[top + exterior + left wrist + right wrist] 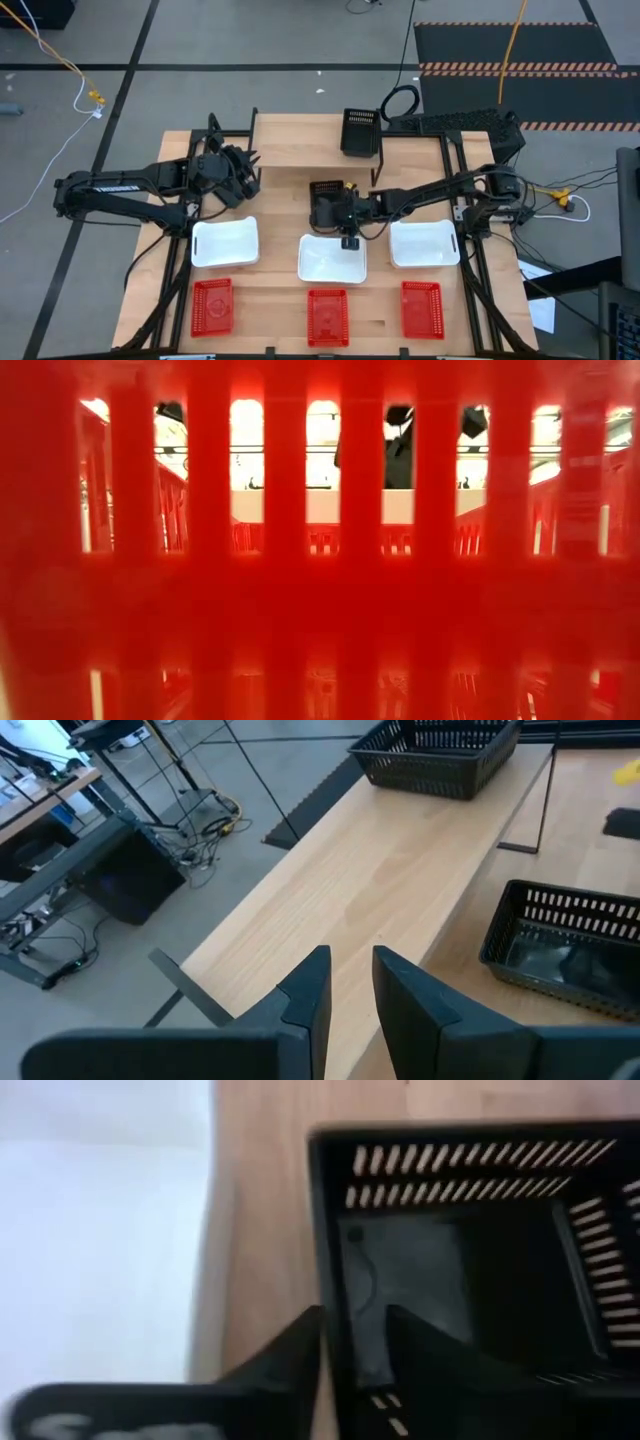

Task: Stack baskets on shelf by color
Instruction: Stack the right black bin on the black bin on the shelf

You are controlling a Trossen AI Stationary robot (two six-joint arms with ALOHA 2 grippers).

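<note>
R tool [352,1342] closing on black basket [480,1250] wall; L tool [350,995] slightly apart; no legible writing

Low view blocked by blurred red basket [320,610]; room barely visible.

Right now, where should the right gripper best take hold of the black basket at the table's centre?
Probably by its rim wall: the black basket sits upright and open-topped, so the right gripper, coming from above, can straddle that thin wall, one finger inside and one outside.
</note>
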